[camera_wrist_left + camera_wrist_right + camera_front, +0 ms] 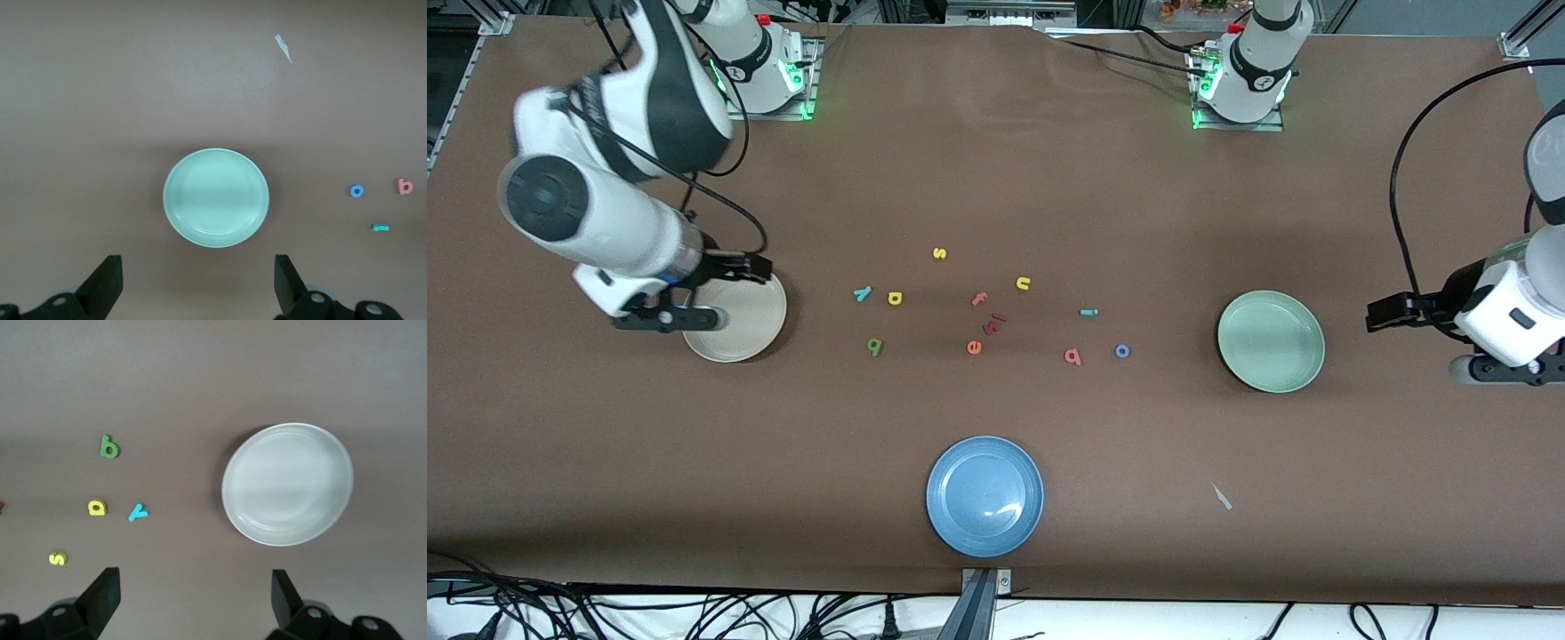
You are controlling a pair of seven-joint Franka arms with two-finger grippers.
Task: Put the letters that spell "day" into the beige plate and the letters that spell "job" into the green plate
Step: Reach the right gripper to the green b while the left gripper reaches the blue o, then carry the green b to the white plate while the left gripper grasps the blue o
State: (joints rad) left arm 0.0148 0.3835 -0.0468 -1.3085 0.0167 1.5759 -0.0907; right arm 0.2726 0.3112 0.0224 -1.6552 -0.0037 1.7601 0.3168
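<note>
The green d (874,347), pink b (1072,356) and blue o (1122,351) lie nearest the camera, with y (862,293), a (895,298) and j (1088,312) a little farther, all between the plates. The right gripper (694,298) hangs wide open and empty over the beige plate (760,324), probably ready to pick up "day". The left gripper (1409,313) waits wide open and empty past the green plate (1272,341), probably for "job".

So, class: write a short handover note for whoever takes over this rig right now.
Left gripper: open, holding nothing, waiting by the green plate at its end of the table.
Right gripper: open, holding nothing, by the beige plate.
Both plates hold nothing.
On the table between them: green d, yellow a, teal y; teal j, blue o, pink b.
Done: nothing.
Left: all six letters.
</note>
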